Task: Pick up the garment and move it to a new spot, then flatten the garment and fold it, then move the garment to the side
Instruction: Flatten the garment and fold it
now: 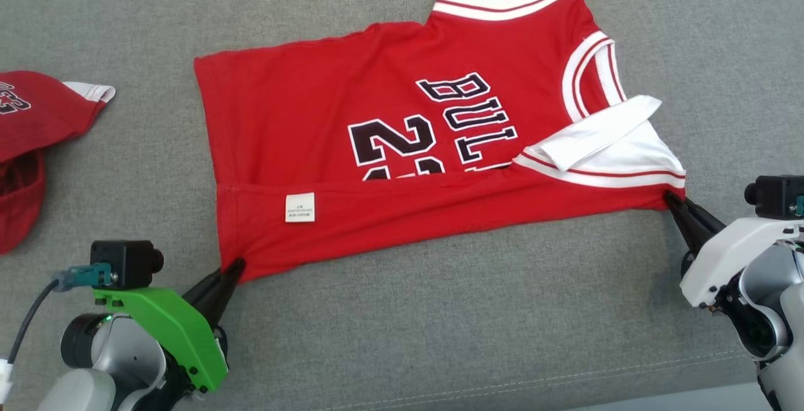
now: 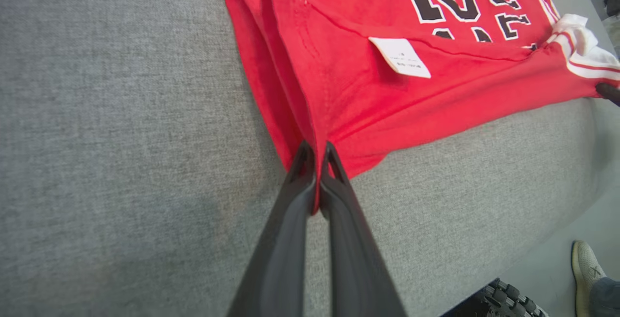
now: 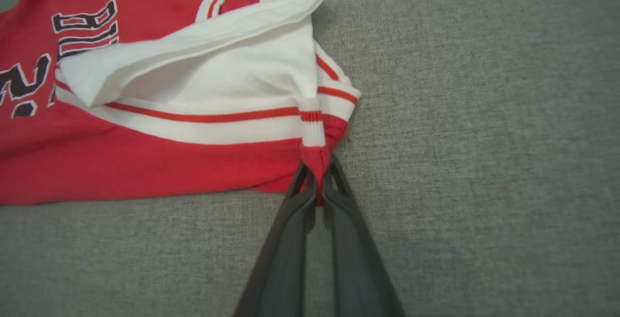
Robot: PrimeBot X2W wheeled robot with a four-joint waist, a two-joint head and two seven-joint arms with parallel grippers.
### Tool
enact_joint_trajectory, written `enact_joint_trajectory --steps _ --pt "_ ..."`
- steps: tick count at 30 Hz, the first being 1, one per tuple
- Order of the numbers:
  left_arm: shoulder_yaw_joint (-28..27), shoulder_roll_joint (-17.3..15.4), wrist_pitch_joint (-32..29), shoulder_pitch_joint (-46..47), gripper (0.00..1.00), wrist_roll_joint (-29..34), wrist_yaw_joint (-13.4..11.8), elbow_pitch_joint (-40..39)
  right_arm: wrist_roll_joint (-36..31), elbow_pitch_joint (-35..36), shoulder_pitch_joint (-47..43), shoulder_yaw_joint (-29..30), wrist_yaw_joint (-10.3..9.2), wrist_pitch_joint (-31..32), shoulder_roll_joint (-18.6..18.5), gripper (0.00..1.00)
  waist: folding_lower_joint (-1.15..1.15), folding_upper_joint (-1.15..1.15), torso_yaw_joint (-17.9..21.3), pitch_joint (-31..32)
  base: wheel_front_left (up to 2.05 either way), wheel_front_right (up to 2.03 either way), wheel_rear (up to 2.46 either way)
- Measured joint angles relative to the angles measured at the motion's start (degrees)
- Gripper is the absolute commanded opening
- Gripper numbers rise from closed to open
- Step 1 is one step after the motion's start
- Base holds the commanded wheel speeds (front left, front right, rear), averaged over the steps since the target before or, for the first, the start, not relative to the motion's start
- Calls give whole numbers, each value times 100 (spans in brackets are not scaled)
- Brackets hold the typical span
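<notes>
While our left tool (image 1: 235,266) and right tool (image 1: 669,197) clamp the red shirt (image 1: 301,115) either side of its white tag (image 1: 300,207), we think one fold is in and more are left.

We have bare grey fabric surface (image 1: 440,323) open nearside and right of the red jersey (image 1: 301,122). To its left a narrower bare strip ends at a second red garment (image 1: 31,115).

The left gripper (image 1: 233,266) is fitted with dark tapered fingers (image 1: 213,288), a green bracket (image 1: 163,329) and a black camera (image 1: 125,260), fed by a teal plug (image 1: 85,274) and dark cable (image 1: 31,310). The right gripper (image 1: 672,198) is cased in white.
</notes>
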State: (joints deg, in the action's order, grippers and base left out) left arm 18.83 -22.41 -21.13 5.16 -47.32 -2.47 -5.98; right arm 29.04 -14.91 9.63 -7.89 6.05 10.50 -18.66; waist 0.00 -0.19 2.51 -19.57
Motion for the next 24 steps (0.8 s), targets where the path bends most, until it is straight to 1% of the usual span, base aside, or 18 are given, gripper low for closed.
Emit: enact_joint_trajectory --steps 7,8,10,15,20,24 --pt "-26 9 -1 -293 0 -144 -8 -201 202 130 -358 107 18 159 -154 0 0 0 -23 170 0 0 0" --pt "-59 7 0 -328 0 -152 -12 -264 223 204 -412 137 51 211 -221 0 0 0 -28 216 0 0 0" --pt "-104 -3 -1 -407 0 -183 -26 -402 244 312 -454 161 49 277 -303 0 0 0 -27 258 0 0 0" --pt "-125 -16 -48 -598 0 -198 -57 -702 355 620 -654 271 49 398 -396 0 0 0 -20 307 0 0 0" --pt "-73 -10 -49 -791 0 -238 -60 -978 639 892 -1137 461 47 580 -455 0 0 0 -73 338 0 0 0" --pt "-102 27 -42 -1200 0 -345 -167 -1132 735 1162 -1488 488 40 731 -457 0 0 0 -97 332 0 0 0"
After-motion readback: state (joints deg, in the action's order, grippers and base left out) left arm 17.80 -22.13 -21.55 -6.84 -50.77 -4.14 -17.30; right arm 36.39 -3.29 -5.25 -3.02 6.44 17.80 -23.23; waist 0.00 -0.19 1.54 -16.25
